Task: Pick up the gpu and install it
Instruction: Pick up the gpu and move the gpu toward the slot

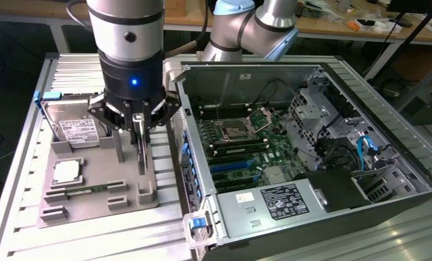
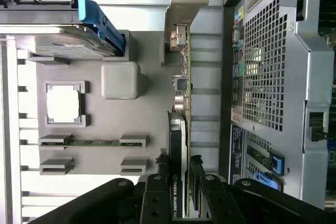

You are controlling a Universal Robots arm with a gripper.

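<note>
**Fingers (image 2: 195,167) closed on the gpu (image 1: 140,155), clamping its flat sides as it hangs above its holder.**
I judge that a straight, untilted lift suits this grip best. In the exterior view, the open case (image 1: 252,66) lies at 3 o'clock from the grey tray (image 1: 92,163) on the worktop (image 1: 27,228). The tray holds the hard drive (image 1: 74,128) at 11 o'clock, the processor (image 1: 67,171) at 9 and the memory stick (image 1: 87,190) at 7.
</note>
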